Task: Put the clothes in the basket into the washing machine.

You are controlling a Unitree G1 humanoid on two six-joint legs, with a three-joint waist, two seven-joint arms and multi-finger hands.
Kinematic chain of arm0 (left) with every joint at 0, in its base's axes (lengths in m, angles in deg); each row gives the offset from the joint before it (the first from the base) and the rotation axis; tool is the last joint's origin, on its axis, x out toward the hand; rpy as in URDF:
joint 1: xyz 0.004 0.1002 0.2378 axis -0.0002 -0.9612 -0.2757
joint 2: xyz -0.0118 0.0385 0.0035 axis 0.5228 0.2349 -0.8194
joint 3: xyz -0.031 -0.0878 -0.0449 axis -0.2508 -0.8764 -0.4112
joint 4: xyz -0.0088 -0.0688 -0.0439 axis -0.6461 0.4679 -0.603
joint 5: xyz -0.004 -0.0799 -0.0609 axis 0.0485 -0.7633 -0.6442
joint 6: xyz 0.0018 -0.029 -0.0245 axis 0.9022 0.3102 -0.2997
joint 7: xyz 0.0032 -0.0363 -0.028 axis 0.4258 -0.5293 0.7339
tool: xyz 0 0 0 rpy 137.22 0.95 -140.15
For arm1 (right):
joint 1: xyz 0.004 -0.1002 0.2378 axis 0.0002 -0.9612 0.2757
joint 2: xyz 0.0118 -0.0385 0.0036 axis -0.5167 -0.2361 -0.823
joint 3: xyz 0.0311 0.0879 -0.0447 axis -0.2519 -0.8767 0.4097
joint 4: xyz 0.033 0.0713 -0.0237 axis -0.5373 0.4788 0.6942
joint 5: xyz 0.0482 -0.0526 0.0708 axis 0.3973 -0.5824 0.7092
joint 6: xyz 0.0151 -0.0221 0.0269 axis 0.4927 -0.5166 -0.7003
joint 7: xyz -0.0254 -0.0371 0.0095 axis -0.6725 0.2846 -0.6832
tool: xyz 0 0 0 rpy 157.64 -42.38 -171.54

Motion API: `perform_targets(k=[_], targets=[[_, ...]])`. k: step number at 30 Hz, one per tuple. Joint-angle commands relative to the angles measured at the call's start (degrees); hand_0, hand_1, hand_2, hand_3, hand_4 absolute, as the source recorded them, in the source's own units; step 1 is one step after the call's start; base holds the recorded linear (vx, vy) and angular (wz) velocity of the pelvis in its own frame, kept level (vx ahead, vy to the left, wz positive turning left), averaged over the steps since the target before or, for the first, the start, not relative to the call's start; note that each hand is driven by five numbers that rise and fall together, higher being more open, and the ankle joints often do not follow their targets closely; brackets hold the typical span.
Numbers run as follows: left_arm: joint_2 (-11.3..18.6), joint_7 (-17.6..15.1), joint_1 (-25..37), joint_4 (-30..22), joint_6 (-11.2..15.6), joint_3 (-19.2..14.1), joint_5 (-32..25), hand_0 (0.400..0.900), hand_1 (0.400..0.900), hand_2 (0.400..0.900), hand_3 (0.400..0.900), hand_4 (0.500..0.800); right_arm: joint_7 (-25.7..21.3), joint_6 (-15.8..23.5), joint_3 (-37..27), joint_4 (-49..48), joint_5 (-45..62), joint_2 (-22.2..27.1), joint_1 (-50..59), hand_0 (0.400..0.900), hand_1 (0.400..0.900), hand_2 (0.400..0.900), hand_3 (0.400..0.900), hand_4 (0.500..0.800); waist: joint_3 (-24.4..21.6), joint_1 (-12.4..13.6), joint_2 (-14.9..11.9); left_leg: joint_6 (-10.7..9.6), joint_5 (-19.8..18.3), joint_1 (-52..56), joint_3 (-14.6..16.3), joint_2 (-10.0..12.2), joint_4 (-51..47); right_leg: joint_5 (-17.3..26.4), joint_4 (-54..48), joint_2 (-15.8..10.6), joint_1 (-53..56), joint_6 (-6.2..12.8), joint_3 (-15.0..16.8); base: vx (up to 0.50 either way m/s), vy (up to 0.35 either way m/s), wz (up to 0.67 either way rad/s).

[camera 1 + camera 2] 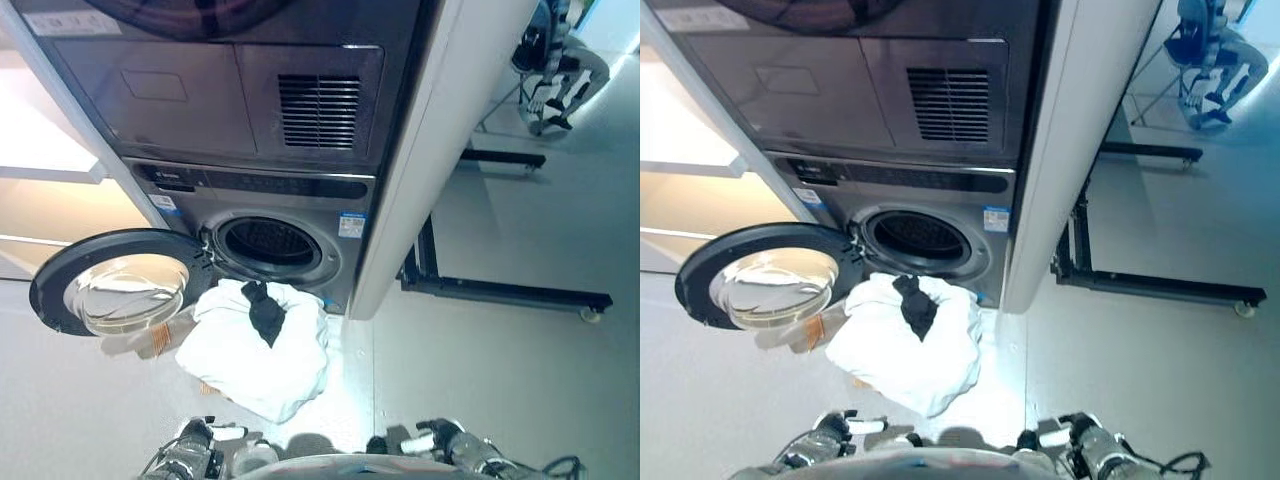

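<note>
The washing machine (925, 240) stood with its door (765, 285) swung open to the left. White clothes (905, 345) with a black garment (915, 303) lay heaped before the drum.

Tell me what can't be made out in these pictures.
- Basket: mostly covered by the white cloth, both views.
- Drum inside the washing machine: too dark.
- Left hand and right hand: cut off by the bottom edge, fingers unclear.
- Dark garment: kind unclear.
</note>
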Motion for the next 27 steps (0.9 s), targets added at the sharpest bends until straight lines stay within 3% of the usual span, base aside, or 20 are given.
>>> perform_targets(k=[1, 5, 6, 8, 10, 16, 18, 19, 20, 22, 25, 26, 27], targets=[[0.8, -1.6, 0.2, 1.2, 1.7, -1.9, -1.6, 0.900, 0.900, 0.900, 0.900, 0.800, -1.9, -0.4, 1.3, 1.9, -0.1, 3.5, 1.0, 0.900, 0.900, 0.900, 0.900, 0.800, 2.2, 2.4, 0.1, 1.2, 5.3, -8.3, 4.4, -2.4, -6.5, -3.5, 4.9, 2.1, 3.0, -0.61, 0.3, 0.40, 0.108, -0.46], [0.7, -2.3, -1.6, 2.3, 2.4, -3.4, 0.2, 0.900, 0.900, 0.900, 0.900, 0.800, -2.2, -0.5, 0.0, 1.9, 1.5, 3.1, 0.2, 0.900, 0.900, 0.900, 0.900, 0.800, 2.4, 5.3, 1.7, 0.3, 11.0, -10.4, 5.8, -3.0, -16.6, -6.7, 3.8, 5.0, 8.4, -0.86, 1.1, 0.32, 0.068, -0.32], [0.6, -2.6, -1.7, 2.5, 2.5, -4.1, 0.7, 0.900, 0.900, 0.900, 0.900, 0.800, -2.2, -0.1, -0.3, 2.0, 1.4, 2.9, -0.2, 0.900, 0.900, 0.900, 0.900, 0.800, 2.3, 5.3, 1.6, 0.7, 10.4, -10.2, 6.8, -2.8, -16.0, -7.3, 3.9, 4.8, 8.9, -1.03, 0.8, 0.23, 0.079, -0.15], [1.0, -3.2, -1.8, 2.9, 2.2, -5.7, 1.1, 0.900, 0.900, 0.900, 0.900, 0.800, -2.6, 0.5, -1.0, 2.6, 1.6, 2.0, -0.6, 0.900, 0.900, 0.900, 0.900, 0.800, 1.4, 4.7, 0.4, 3.3, 4.9, -6.8, 8.2, -3.9, -17.3, -8.0, 5.0, 3.0, 9.5, -0.12, 0.1, 0.21, 0.100, -0.11], [1.5, -3.9, -1.7, 3.4, 2.7, -6.1, 0.7, 0.900, 0.900, 0.900, 0.900, 0.800, -2.8, 1.5, -2.2, 3.1, 2.0, 1.6, -1.7, 0.900, 0.900, 0.900, 0.900, 0.800, 0.6, 4.3, -0.5, 4.4, 2.1, -5.9, 7.8, -4.2, -15.4, -8.7, 5.6, 2.0, 10.6, 0.31, 0.8, 0.24, 0.098, -0.06], [3.8, -3.7, 1.6, 2.3, 2.8, -5.1, 0.5, 0.900, 0.900, 0.900, 0.900, 0.800, -3.3, 2.4, -2.3, 3.1, 0.6, 1.5, -1.2, 0.900, 0.900, 0.900, 0.900, 0.800, -1.6, 4.5, -1.4, 6.0, -0.6, -4.1, 6.4, -4.7, -14.5, -9.7, 7.4, -0.1, 10.5, 1.47, 0.5, 0.20, 0.104, -0.10], [4.2, -3.3, 3.1, 2.3, 3.4, -4.6, 2.9, 0.900, 0.900, 0.900, 0.900, 0.800, -4.0, 1.6, -2.2, 3.1, 1.5, 1.2, 0.2, 0.900, 0.900, 0.900, 0.900, 0.800, -2.0, 5.3, -1.3, 7.6, -1.3, -5.5, 6.6, -4.2, -13.2, -12.8, 13.4, -0.2, 10.4, 1.81, 0.2, 0.14, 0.106, -0.16], [4.6, -2.9, 3.0, 2.1, 4.1, -4.4, 4.1, 0.900, 0.900, 0.900, 0.900, 0.800, -4.2, 0.7, -2.5, 2.7, 1.6, 0.9, 0.3, 0.900, 0.900, 0.900, 0.900, 0.800, -2.4, 5.4, -1.7, 9.1, -1.8, -4.8, 6.9, -5.2, -13.9, -10.3, 21.5, -1.2, 9.1, 3.59, 0.2, 0.23, 0.170, 0.00], [4.9, -2.8, 2.9, 1.4, 4.7, -4.2, 5.4, 0.900, 0.900, 0.900, 0.900, 0.800, -4.3, -0.1, -2.8, 2.1, 1.6, 0.7, -0.1, 0.900, 0.900, 0.900, 0.900, 0.800, -2.8, 4.8, -1.5, 10.5, -2.7, -2.6, 6.8, -6.1, -15.4, -5.1, 30.8, -2.9, 5.4, 5.10, 0.9, 0.27, 0.213, 0.21], [5.5, -2.6, 3.5, 0.1, 4.9, -2.9, 6.8, 0.900, 0.900, 0.900, 0.900, 0.800, -4.0, -0.4, -2.9, 1.1, 1.6, 1.3, -1.5, 0.900, 0.900, 0.900, 0.900, 0.800, -2.3, 2.1, 0.7, 11.1, -4.4, 2.3, 5.7, -5.3, -17.1, -0.8, 43.6, -4.6, -5.2, 4.48, 2.2, 0.30, 0.193, 0.39], [5.9, -2.7, 7.6, -1.5, 3.3, 0.5, 4.3, 0.900, 0.900, 0.900, 0.900, 0.800, -3.8, -0.7, -1.9, 0.7, 1.8, 2.3, -2.5, 0.900, 0.900, 0.900, 0.900, 0.800, -0.1, -2.1, 1.5, 10.5, -5.8, 6.0, 5.0, -5.4, -16.7, -0.1, 40.9, -6.5, -15.7, 2.65, 2.5, 0.21, 0.001, 0.61], [6.0, -2.9, 10.4, -1.9, 3.2, 1.8, 2.5, 0.900, 0.900, 0.900, 0.900, 0.800, -4.0, 0.0, -1.1, 1.1, 3.1, 3.0, -2.0, 0.900, 0.900, 0.900, 0.900, 0.800, 1.4, -3.5, 1.5, 10.2, -7.0, 5.7, 4.0, -5.7, -15.0, -0.1, 38.5, -7.0, -18.9, 2.40, 3.5, 0.04, -0.153, 0.74], [5.8, -3.2, 12.5, -2.3, 3.2, 2.9, 1.7, 0.900, 0.900, 0.900, 0.900, 0.800, -4.3, 0.2, -0.7, 1.3, 4.2, 3.5, -1.0, 0.900, 0.900, 0.900, 0.900, 0.800, 2.3, -4.7, 1.2, 10.0, -8.1, 5.0, 2.9, -6.1, -13.4, 2.7, 34.4, -6.8, -21.5, 2.66, 5.2, -0.03, -0.200, 0.92]])
